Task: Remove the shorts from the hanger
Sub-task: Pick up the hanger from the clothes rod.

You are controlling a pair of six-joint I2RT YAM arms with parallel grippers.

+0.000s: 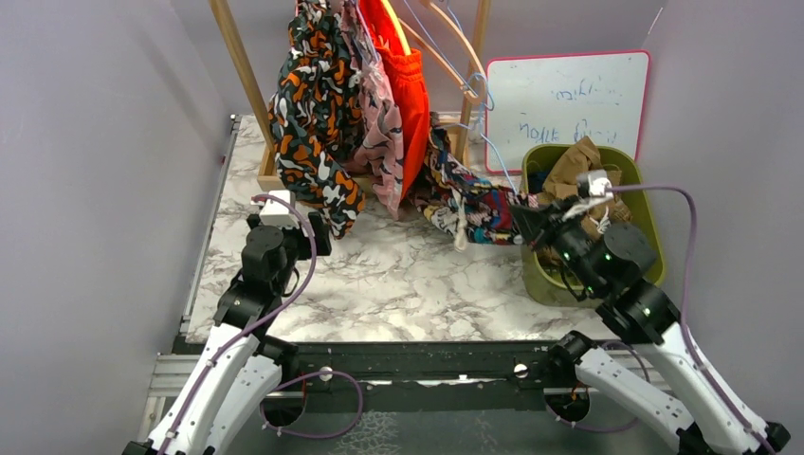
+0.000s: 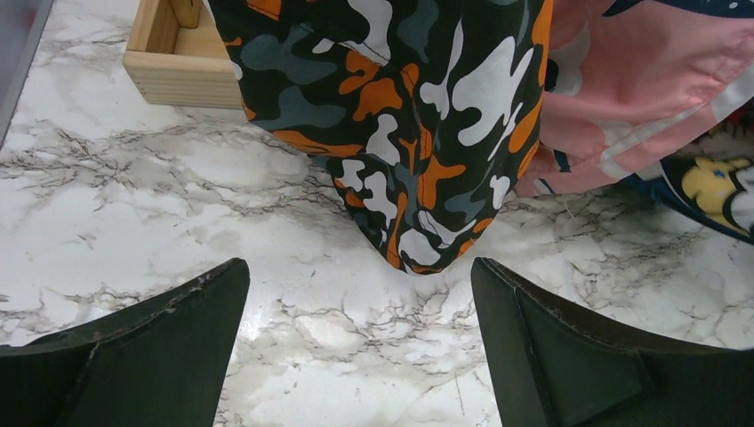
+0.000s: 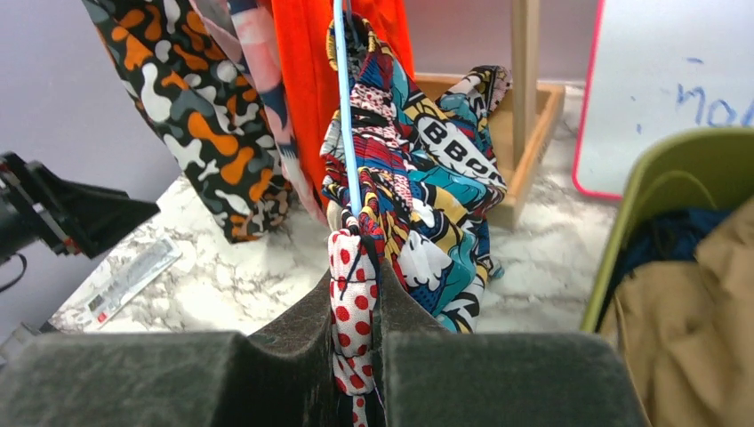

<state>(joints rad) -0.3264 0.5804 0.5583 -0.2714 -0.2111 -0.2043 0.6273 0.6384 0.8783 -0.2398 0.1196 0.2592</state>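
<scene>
The bench (image 2: 116,222) is a smooth, glossy marble-look slab that catches glare. At its eleven o'clock corner the rack base (image 2: 173,67) is pale bare wood, matt. The blotch print shorts (image 2: 418,116) are thin, smooth cloth with a dull finish. The orange shorts (image 1: 410,104) and multicolour print shorts (image 3: 427,196) are soft cloth too. The hanger (image 3: 345,116) is a thin, slick rod; whether it is metal or plastic cannot be told. At three o'clock the bin (image 1: 536,284) is olive plastic. The left hand (image 2: 357,267) has matt black fingers (image 2: 142,347), rough along the edges.

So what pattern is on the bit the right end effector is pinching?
Red-and-white polka dots on that strip; the right wrist view shows it best.
</scene>
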